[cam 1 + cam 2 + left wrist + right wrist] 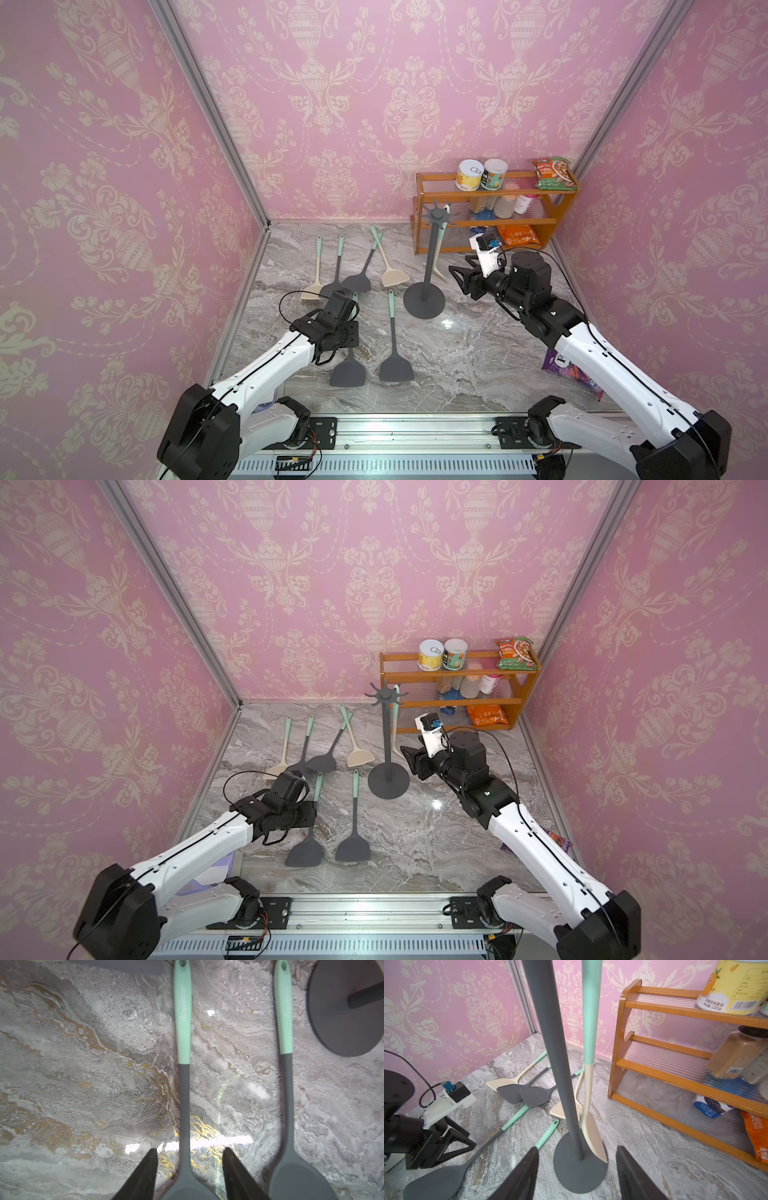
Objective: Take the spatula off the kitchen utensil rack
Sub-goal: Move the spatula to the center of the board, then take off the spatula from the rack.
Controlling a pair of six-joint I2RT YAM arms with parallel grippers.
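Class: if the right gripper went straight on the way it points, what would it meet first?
Likely the rack's pole, low near its base. The hanging spatula is close beside it, so depth leaves some doubt.

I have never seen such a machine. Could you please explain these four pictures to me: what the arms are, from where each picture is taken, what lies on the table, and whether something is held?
This robot has a left arm and a right arm, each ending in a two-finger gripper. Two pictures come from two cameras above; the other two from a small camera on each wrist. On the marble table stand a dark grey kitchen utensil rack and an orange wooden shelf with cans and packets. One cream spatula hangs on the rack; six more lie flat on the table. The left gripper is open, its fingers either side of a dark spatula lying there. The right gripper is open too, pointing at the rack. Nothing is held.
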